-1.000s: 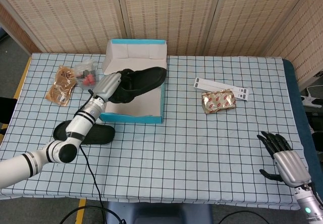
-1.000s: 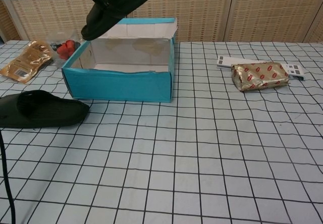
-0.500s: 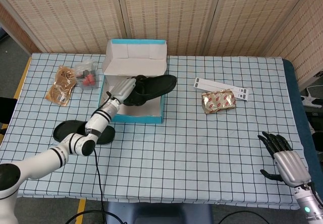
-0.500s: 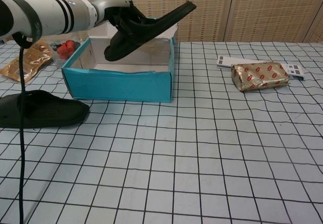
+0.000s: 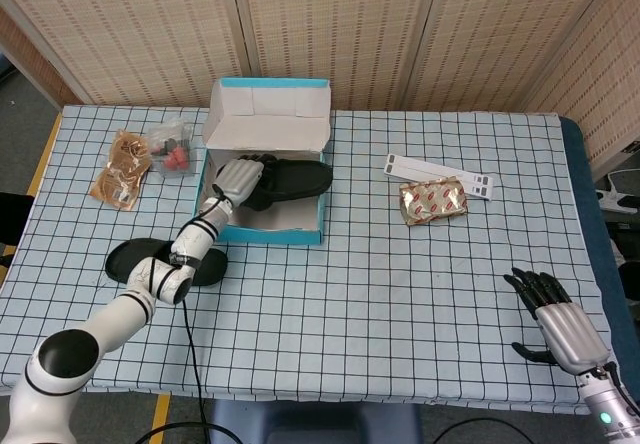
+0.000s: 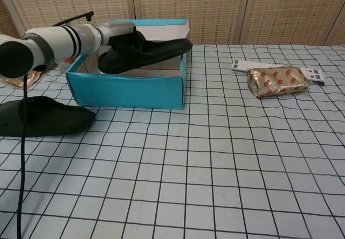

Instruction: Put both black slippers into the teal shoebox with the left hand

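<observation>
Over at the open teal cardboard shoebox [image 5: 262, 232], the robot's left hand [image 5: 238, 177] has its fingers [image 6: 119, 41] wrapped around the upper of one black rubber slipper [image 5: 290, 178]. That slipper lies across the top of the box, one end down inside by the hand and the other end resting on the box's right rim and poking a little past it; in the chest view it tilts slightly, with the outer end highest. The box's white-lined lid stands upright at the back.

The second black slipper [image 6: 43, 118] lies flat on the checked tabletop [image 5: 400, 284] just in front of the box's left corner, apart from the hand, with the left arm and its black cable passing above it.

The right hand [image 5: 560, 322] is well away at the near right corner of the tabletop, palm down, dark fingers [image 5: 541, 285] spread and holding nothing.

To the left of the box sit a brown crinkled snack packet [image 5: 120, 167] and a clear plastic bag with red pieces inside [image 5: 170, 150]. On the right of the box are a gold foil-wrapped block with red print [image 5: 433, 202] and, just behind it, a flat white strip [image 5: 438, 175] lying along the tabletop.
</observation>
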